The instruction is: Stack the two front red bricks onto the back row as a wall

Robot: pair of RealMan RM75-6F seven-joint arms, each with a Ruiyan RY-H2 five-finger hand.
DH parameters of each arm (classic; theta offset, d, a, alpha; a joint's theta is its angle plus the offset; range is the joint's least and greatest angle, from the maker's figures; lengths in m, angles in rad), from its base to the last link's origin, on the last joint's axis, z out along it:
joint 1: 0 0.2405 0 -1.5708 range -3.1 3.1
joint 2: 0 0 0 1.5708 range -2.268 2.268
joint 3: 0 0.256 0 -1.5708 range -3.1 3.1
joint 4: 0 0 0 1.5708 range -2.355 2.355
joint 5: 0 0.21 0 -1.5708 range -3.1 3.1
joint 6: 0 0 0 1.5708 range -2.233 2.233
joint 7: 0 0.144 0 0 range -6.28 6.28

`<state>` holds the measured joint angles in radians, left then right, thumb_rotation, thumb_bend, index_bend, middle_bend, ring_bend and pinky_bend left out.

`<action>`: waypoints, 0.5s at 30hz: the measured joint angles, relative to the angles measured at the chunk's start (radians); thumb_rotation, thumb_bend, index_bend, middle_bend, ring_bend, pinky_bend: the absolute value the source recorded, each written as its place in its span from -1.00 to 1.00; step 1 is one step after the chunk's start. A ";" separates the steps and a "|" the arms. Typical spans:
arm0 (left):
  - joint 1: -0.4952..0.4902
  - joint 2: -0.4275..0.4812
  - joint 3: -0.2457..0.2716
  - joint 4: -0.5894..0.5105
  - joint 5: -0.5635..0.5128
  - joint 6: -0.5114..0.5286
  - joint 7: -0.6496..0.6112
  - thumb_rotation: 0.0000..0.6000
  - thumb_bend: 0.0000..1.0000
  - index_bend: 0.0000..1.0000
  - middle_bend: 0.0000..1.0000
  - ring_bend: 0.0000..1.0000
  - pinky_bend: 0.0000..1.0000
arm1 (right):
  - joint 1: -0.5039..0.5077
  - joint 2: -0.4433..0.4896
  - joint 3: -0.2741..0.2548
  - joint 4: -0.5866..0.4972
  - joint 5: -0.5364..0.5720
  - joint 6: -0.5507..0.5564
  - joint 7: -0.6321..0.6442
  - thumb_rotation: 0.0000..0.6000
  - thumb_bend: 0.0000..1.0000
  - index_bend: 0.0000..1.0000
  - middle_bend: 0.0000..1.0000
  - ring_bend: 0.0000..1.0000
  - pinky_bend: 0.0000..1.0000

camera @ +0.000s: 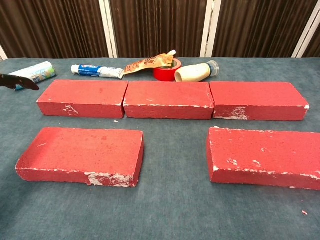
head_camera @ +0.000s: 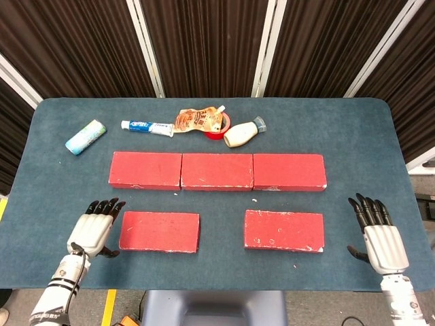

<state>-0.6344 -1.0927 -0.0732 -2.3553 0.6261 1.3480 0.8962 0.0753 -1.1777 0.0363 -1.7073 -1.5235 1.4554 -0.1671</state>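
Note:
Three red bricks form the back row (head_camera: 217,171) (camera: 168,99) across the middle of the blue table. Two more lie in front: the front left brick (head_camera: 160,231) (camera: 82,155) and the front right brick (head_camera: 284,231) (camera: 264,156). My left hand (head_camera: 96,227) hovers just left of the front left brick, fingers spread and holding nothing; only its dark fingertips (camera: 15,82) enter the chest view at the left edge. My right hand (head_camera: 378,236) stays open near the table's right front, well clear of the front right brick.
Behind the back row lie a small blue-green bottle (head_camera: 85,136), a toothpaste tube (head_camera: 147,127), an orange pouch (head_camera: 197,119), a red tape roll (head_camera: 217,128) and a cream bottle (head_camera: 243,133). The table's front edge (head_camera: 217,288) runs just below the front bricks.

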 measured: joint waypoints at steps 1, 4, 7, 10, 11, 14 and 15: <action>-0.010 -0.014 -0.004 0.000 -0.020 0.016 0.014 1.00 -1.00 -1.00 -1.00 -1.00 -1.00 | 0.001 0.000 0.000 0.000 0.002 -0.002 0.000 1.00 -1.00 -0.83 -0.78 -1.00 -1.00; -0.045 -0.064 -0.019 0.000 -0.073 0.065 0.057 1.00 -1.00 -1.00 -1.00 -1.00 -1.00 | 0.002 -0.001 0.000 0.001 0.003 -0.003 0.001 1.00 -1.00 -0.83 -0.78 -1.00 -1.00; -0.073 -0.100 -0.031 0.000 -0.111 0.093 0.082 1.00 -1.00 -1.00 -1.00 -1.00 -1.00 | 0.001 0.000 0.000 0.000 0.002 0.000 0.002 1.00 -1.00 -0.83 -0.78 -1.00 -1.00; -0.098 -0.133 -0.039 0.005 -0.140 0.122 0.106 1.00 -1.00 -1.00 -1.00 -1.00 -1.00 | 0.000 0.001 0.001 0.000 0.004 0.002 0.005 1.00 -1.00 -0.83 -0.78 -1.00 -1.00; -0.103 -0.141 -0.041 0.007 -0.144 0.131 0.109 1.00 -1.00 -1.00 -1.00 -1.00 -1.00 | 0.000 0.001 0.001 0.001 0.005 0.002 0.005 1.00 -1.00 -0.83 -0.78 -1.00 -1.00; -0.115 -0.170 -0.044 0.017 -0.151 0.154 0.115 1.00 -1.00 -1.00 -1.00 -1.00 -1.00 | 0.001 0.001 0.001 0.001 0.007 0.000 0.004 1.00 -1.00 -0.83 -0.78 -1.00 -1.00; -0.120 -0.181 -0.045 0.021 -0.153 0.159 0.117 1.00 -1.00 -1.00 -1.00 -1.00 -1.00 | 0.001 0.001 0.001 0.001 0.007 0.000 0.003 1.00 -1.00 -0.83 -0.78 -1.00 -1.00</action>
<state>-0.7539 -1.2734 -0.1187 -2.3346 0.4736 1.5068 1.0128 0.0761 -1.1772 0.0374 -1.7065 -1.5164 1.4553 -0.1640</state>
